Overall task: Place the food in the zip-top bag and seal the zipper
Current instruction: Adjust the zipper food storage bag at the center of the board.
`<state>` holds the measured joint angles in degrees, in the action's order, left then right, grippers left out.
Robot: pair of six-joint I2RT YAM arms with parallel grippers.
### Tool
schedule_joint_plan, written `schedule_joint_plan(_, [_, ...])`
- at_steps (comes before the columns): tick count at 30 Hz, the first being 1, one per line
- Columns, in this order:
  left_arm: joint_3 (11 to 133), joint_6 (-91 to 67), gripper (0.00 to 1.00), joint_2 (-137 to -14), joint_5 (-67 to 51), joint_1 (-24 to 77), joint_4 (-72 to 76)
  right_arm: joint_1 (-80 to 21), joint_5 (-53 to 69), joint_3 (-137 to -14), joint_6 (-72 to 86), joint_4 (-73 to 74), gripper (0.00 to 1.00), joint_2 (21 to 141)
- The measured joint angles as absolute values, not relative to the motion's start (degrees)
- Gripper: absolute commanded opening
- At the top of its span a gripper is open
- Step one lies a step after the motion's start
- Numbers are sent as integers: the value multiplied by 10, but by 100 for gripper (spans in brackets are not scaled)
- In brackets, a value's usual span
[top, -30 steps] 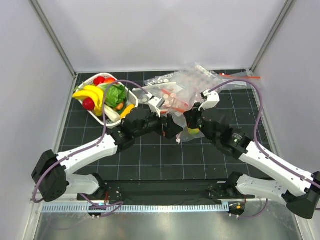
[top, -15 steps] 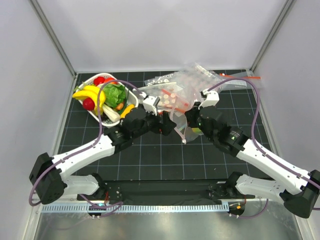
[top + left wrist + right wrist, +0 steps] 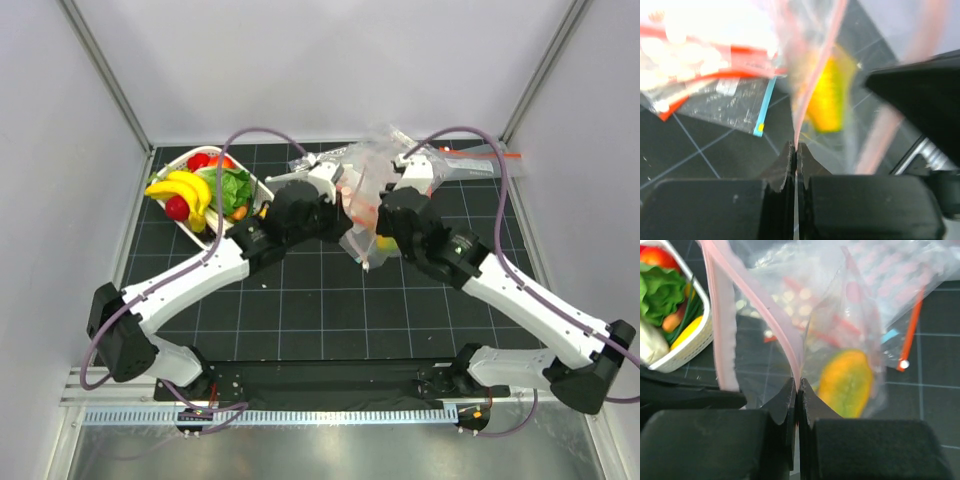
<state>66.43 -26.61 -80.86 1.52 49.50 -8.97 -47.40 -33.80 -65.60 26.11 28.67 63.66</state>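
The zip-top bag (image 3: 360, 200) hangs lifted between my two grippers, its pale pinkish zipper (image 3: 722, 335) strip looping off to the left in the right wrist view. My left gripper (image 3: 343, 200) (image 3: 796, 148) is shut on the bag's mouth edge. My right gripper (image 3: 383, 212) (image 3: 797, 385) is shut on the same edge, close beside the left one. An orange-yellow mango (image 3: 846, 382) (image 3: 827, 100) lies inside the bag. The rest of the food, with the banana bunch (image 3: 180, 188) and a red fruit (image 3: 177, 208), sits in a white basket (image 3: 191, 232) at the back left.
A heap of other clear dotted bags with red strips (image 3: 455, 160) (image 3: 700, 70) lies at the back right, just behind the lifted bag. The basket's rim (image 3: 700, 340) is close to the left of the bag. Grey walls enclose the black gridded mat (image 3: 320, 310).
My left gripper has closed from open onto the bag's mouth edge. Both arms have risen and moved toward the back, lifting the bag off the mat.
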Motion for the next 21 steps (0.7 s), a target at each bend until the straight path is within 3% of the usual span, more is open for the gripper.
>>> schedule_joint_plan(3, [796, -268, 0, -836, 13, 495, -180, -474, -385, -730, 242, 326, 1, 683])
schedule_joint_plan(9, [964, -276, 0, -848, 39, 496, -340, -462, -438, -735, 225, 380, 1, 667])
schedule_joint_plan(15, [969, -281, 0, -820, 76, 496, -415, -454, -466, -732, 223, 396, 1, 603])
schedule_joint_plan(21, [959, -306, 0, -876, -57, 498, -378, -453, -488, -779, 219, 435, 1, 581])
